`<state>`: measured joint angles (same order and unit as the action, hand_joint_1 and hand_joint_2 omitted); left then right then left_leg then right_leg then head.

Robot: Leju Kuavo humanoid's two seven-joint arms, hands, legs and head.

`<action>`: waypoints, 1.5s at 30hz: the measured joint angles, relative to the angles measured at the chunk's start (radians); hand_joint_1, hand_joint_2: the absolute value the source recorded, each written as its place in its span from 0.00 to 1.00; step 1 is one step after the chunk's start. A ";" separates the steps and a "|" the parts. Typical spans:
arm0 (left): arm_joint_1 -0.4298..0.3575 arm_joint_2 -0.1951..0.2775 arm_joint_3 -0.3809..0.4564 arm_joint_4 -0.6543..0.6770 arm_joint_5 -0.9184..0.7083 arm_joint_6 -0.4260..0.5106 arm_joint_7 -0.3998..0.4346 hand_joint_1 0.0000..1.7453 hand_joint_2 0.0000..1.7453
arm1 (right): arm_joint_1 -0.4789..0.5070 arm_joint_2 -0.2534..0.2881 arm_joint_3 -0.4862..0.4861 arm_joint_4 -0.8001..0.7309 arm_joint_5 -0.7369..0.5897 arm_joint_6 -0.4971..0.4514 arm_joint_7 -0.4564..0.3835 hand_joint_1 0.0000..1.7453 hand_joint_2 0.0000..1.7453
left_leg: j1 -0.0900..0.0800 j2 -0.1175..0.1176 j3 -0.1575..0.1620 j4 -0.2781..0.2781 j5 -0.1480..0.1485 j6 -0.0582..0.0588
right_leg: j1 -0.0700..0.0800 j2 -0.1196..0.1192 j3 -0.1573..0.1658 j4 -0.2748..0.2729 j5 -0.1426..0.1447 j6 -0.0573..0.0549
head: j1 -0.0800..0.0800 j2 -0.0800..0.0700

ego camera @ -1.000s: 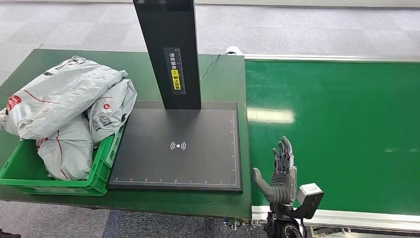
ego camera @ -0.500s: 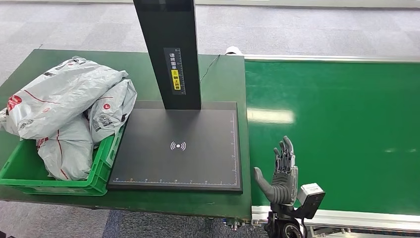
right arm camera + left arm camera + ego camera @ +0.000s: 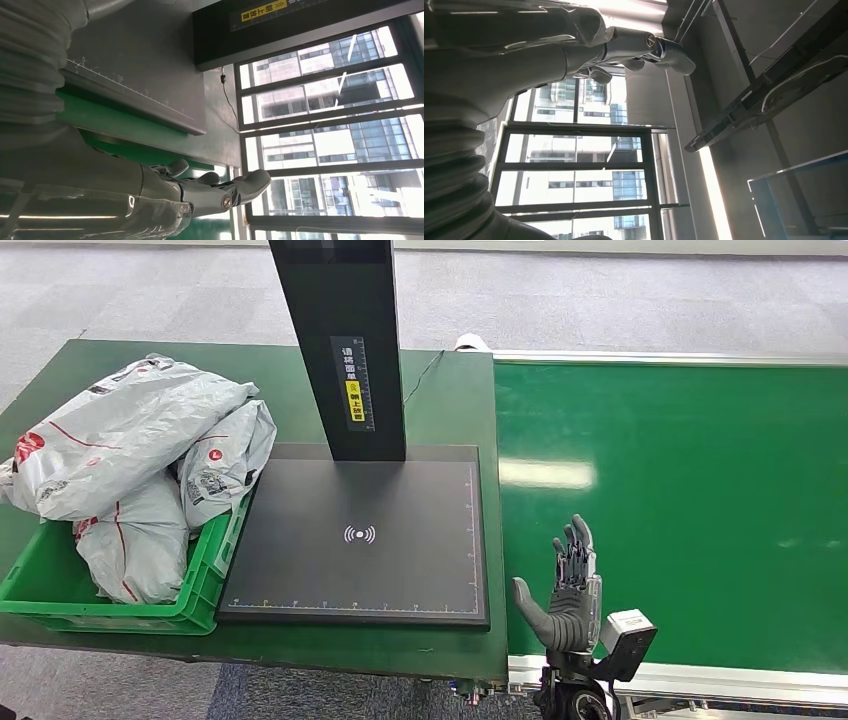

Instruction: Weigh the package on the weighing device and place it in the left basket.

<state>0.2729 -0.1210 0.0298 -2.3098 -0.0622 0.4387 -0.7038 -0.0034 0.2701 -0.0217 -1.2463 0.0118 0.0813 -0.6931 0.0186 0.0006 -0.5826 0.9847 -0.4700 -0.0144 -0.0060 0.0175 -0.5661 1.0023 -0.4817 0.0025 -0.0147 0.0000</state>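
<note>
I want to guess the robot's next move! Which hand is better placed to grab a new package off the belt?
Likely the right hand: it hovers open over the near edge of the belt, beside the scale. The belt is bare for now.

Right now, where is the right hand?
In the head view, the right hand is raised, fingers apart, at the conveyor belt's near edge, just right of the weighing platform.

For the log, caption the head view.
Right hand open beside the bare scale platform; grey packages heaped in the green basket.
</note>
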 joint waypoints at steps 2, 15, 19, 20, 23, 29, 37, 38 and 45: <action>0.000 0.000 0.000 -0.002 0.000 0.000 0.000 0.00 1.00 | 0.000 0.000 0.000 0.000 0.000 0.000 0.000 0.00 1.00 | 0.000 0.000 0.000 0.000 0.000 0.000 | 0.000 0.000 0.000 0.000 0.000 0.000 | 0.000 0.000; -0.046 -0.099 -0.242 0.779 -0.253 -0.448 0.101 0.00 1.00 | 0.093 0.036 0.150 -0.025 0.227 -0.119 -0.003 0.00 1.00 | -0.003 -0.004 0.007 0.000 -0.005 0.003 | -0.003 -0.004 0.007 -0.001 -0.005 0.002 | 0.001 0.000; -0.044 -0.104 -0.263 0.824 -0.255 -0.451 0.128 0.00 1.00 | 0.094 0.034 0.169 -0.037 0.220 -0.120 -0.002 0.00 1.00 | -0.003 -0.006 0.007 0.000 -0.005 0.002 | -0.002 -0.005 0.007 -0.001 -0.006 0.003 | 0.001 0.000; -0.044 -0.105 -0.266 0.829 -0.255 -0.451 0.129 0.00 1.00 | 0.094 0.034 0.172 -0.038 0.219 -0.120 -0.002 0.00 1.00 | -0.003 -0.006 0.007 0.000 -0.006 0.002 | -0.002 -0.005 0.007 -0.001 -0.006 0.003 | 0.001 0.000; -0.041 -0.110 -0.268 0.839 -0.257 -0.451 0.130 0.00 1.00 | 0.094 0.033 0.176 -0.039 0.211 -0.114 -0.003 0.00 1.00 | -0.002 -0.006 0.007 0.000 -0.006 0.002 | -0.002 -0.005 0.008 -0.001 -0.007 0.003 | 0.001 0.000; -0.025 -0.115 -0.266 0.844 -0.261 -0.451 0.131 0.00 1.00 | 0.093 0.031 0.183 -0.038 0.199 -0.104 -0.003 0.00 1.00 | -0.002 -0.006 0.007 0.000 -0.006 0.002 | -0.002 -0.005 0.008 -0.001 -0.007 0.003 | 0.001 0.000; -0.018 -0.130 -0.249 0.843 -0.255 -0.462 0.124 0.00 1.00 | 0.090 0.027 0.203 -0.038 0.194 -0.105 -0.003 0.00 1.00 | -0.002 -0.006 0.007 0.000 -0.006 0.002 | -0.002 -0.005 0.008 -0.001 -0.007 0.003 | 0.001 0.000; -0.018 -0.132 -0.246 0.843 -0.255 -0.463 0.123 0.00 1.00 | 0.090 0.027 0.204 -0.038 0.194 -0.105 -0.003 0.00 1.00 | -0.002 -0.006 0.007 0.000 -0.006 0.002 | -0.002 -0.005 0.008 -0.001 -0.007 0.003 | 0.001 0.000; -0.018 -0.139 -0.234 0.843 -0.253 -0.464 0.118 0.00 1.00 | 0.090 0.026 0.205 -0.038 0.194 -0.105 -0.003 0.00 0.75 | -0.002 -0.006 0.007 0.000 -0.006 0.002 | -0.002 -0.005 0.008 -0.001 -0.007 0.003 | 0.001 0.000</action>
<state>0.2545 -0.2596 -0.2039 -1.4664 -0.3150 -0.0252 -0.5859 0.0863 0.2960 0.1834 -1.2844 0.2060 -0.0237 -0.6966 0.0163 -0.0055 -0.5758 0.9848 -0.4758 -0.0125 -0.0081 0.0128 -0.5579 1.0015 -0.4884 0.0051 -0.0137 0.0000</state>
